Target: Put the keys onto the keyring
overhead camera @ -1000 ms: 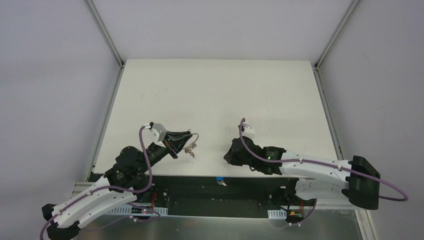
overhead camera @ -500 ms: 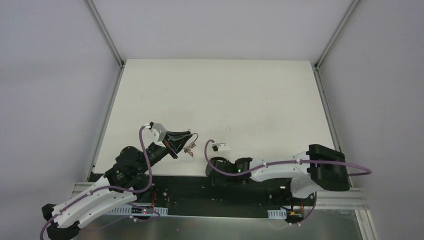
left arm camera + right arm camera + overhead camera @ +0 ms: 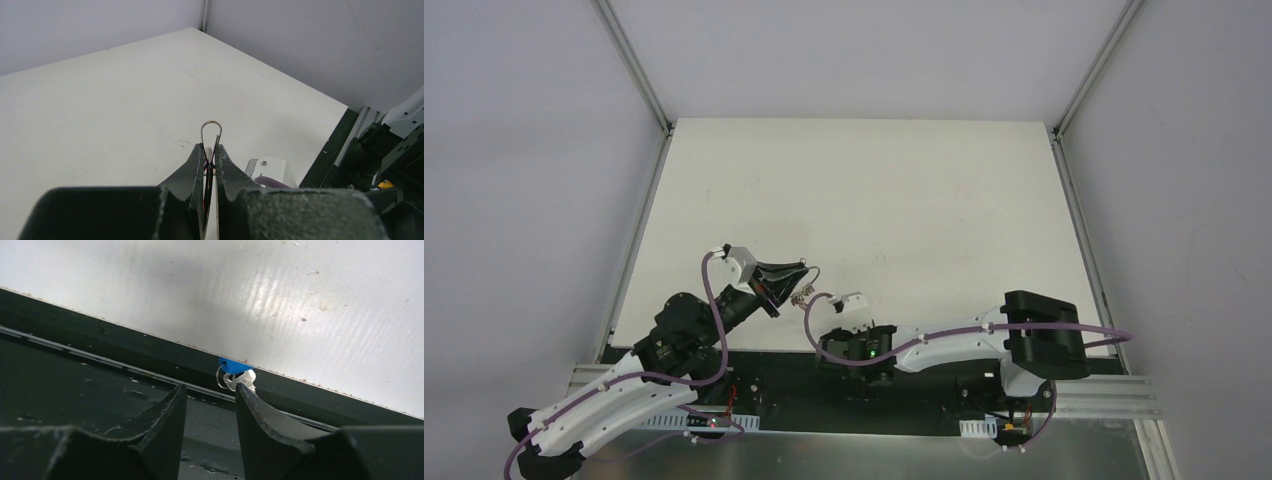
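Left gripper (image 3: 210, 151) is clamped flat on the keyring (image 3: 211, 131), whose thin, stiff wire loop pokes past the tips above the table (image 3: 100, 100). Right gripper (image 3: 210, 390) hangs with fingers apart and empty, just short of the blue-headed key (image 3: 233, 366), which lies against the dark rail (image 3: 125, 347) below the table edge; I see no red key. I judge the key light, rigid and slick on its blade, so the plastic head is the place to pinch.

Overhead, plus close, perhaps overlapping wrist views
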Robot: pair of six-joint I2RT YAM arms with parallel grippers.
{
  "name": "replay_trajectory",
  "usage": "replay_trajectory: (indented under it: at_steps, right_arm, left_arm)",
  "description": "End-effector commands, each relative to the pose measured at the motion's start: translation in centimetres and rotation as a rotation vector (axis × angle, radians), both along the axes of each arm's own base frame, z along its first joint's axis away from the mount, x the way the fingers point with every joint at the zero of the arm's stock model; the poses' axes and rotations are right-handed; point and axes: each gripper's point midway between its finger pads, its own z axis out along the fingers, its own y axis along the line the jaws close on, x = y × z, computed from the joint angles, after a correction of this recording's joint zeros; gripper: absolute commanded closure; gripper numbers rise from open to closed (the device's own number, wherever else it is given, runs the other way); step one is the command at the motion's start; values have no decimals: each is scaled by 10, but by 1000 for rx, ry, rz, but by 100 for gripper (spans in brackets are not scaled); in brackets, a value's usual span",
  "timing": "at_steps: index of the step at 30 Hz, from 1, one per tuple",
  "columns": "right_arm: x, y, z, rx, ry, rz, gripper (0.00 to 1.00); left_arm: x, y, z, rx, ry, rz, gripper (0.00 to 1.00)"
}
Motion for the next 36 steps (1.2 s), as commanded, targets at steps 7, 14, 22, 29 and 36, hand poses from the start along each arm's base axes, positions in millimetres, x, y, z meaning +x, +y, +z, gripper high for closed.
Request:
replay_trajectory:
  at_steps: [7,14,22,29,36]
  right_arm:
    - [5,-10,-7,-75,-62,-32,56]
    - [4,-7,-13,-93,-67,-38,57]
    - [3,-8,-18,-121,-72,-46,63]
    - [0,-14,-30,-147,-51,-64,68]
    - [2,-17,-26,-148,-69,-68,100]
  left_arm:
    - [-2,3,20,-64,-28,5,100]
    - [-2,3,19,-59,-28,7,100]
    - [-2,2,18,-57,-26,7,100]
    - [-1,3,19,-58,-28,7,100]
    - [-1,2,18,-55,-26,6,100]
